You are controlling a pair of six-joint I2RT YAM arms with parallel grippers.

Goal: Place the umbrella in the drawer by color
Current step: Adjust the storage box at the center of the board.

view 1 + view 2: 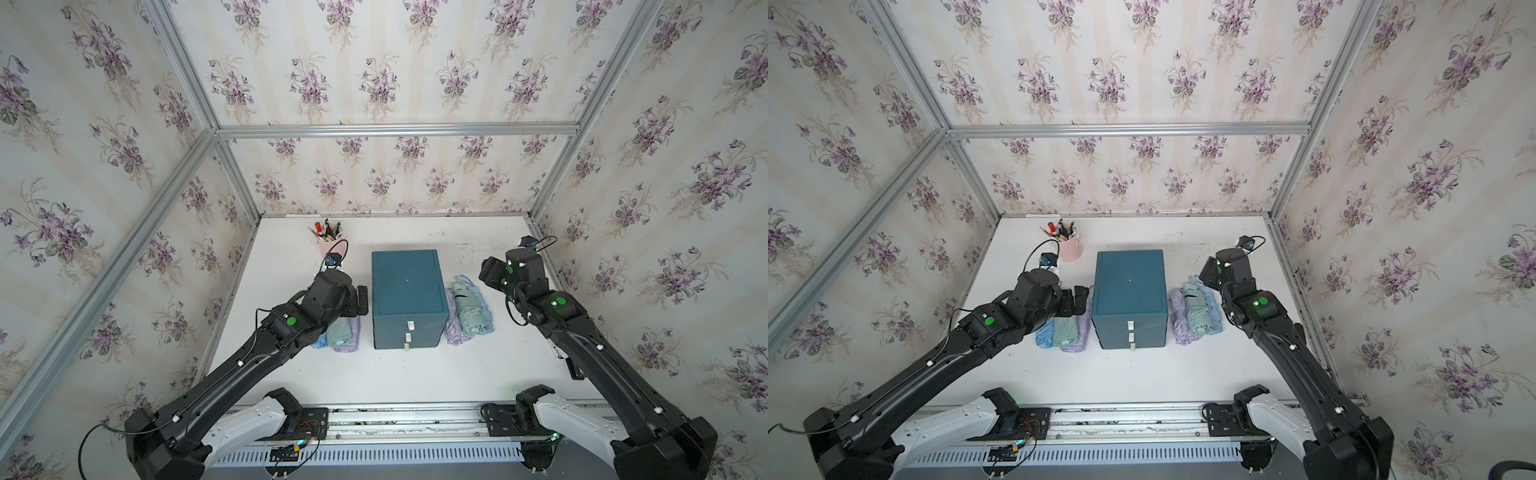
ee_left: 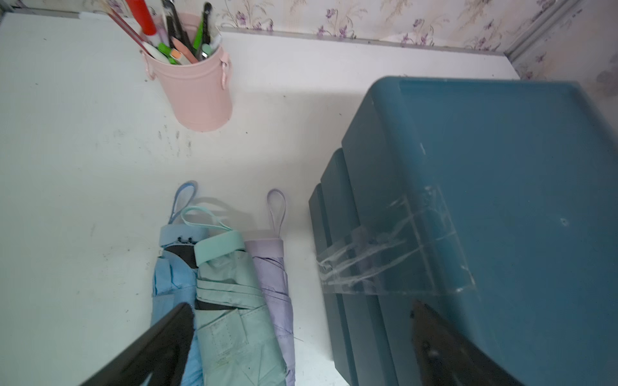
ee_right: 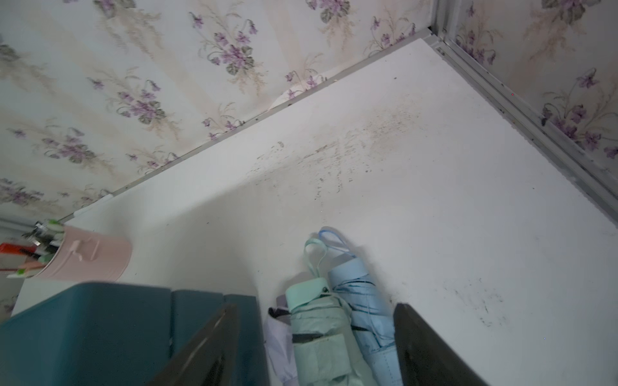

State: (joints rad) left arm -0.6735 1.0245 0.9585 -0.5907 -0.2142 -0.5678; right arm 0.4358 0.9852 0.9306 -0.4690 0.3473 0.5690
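Observation:
A teal drawer unit (image 1: 407, 282) stands mid-table with its three white-handled drawers shut. Left of it lie a blue umbrella (image 2: 170, 284), a green umbrella (image 2: 230, 300) and a purple umbrella (image 2: 274, 284), all folded. My left gripper (image 2: 301, 351) hangs open above them, next to the unit's side and holding nothing. On the right lie a second purple umbrella (image 3: 277, 344), green umbrella (image 3: 317, 334) and blue umbrella (image 3: 361, 300). My right gripper (image 3: 317, 351) is open, its fingers well above the table near this pile, without a visible grip. Both top views show its fingers sticking out to the left of the wrist.
A pink cup of pens (image 1: 328, 245) stands at the back left, behind my left arm. Floral walls with metal rails (image 1: 548, 257) close the table on three sides. Bare table (image 1: 415, 374) lies in front of the drawer unit.

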